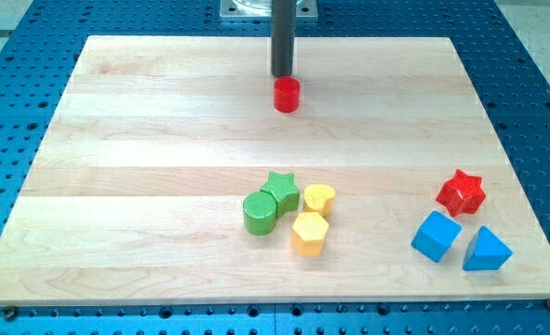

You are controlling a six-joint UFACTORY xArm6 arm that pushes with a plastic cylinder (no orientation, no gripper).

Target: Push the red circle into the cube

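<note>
One rod: my tip [282, 74] stands just above the red circle [287, 95], seemingly touching.

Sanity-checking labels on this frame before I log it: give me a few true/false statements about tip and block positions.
1. My tip sits just above the red circle in the view. True.
2. The red circle touches the blue cube. False: they are far apart, the cube lying toward the view's bottom right.
3. The red star lies above the blue cube and the blue triangle in the view. True.
4. The green star stands alone. False: it is clustered with the green cylinder, yellow heart and yellow hexagon.
</note>
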